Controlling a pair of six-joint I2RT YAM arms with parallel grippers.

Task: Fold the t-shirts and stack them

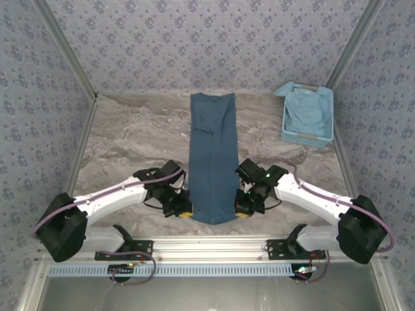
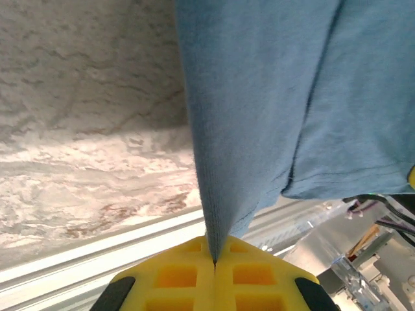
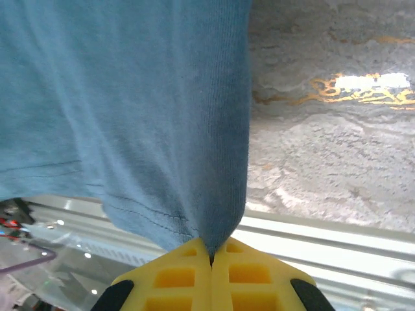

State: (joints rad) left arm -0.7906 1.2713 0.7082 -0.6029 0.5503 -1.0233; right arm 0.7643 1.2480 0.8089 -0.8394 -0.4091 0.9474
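Down at the near edge of the table (image 1: 130, 139), the left gripper (image 1: 183, 210) & right gripper (image 1: 242, 208) each pinch a near corner of the dark blue t-shirt (image 1: 212, 155) w/ a thin bit of cloth in the yellow fingers (image 2: 175, 275), so a fast pull could slip it out, or uneven arms could make the fold crooked. It lies mid-table as a long, thin strip reaching the far side; far right, a paler t-shirt (image 1: 308, 110) sits bunched in the basket (image 1: 305, 137).
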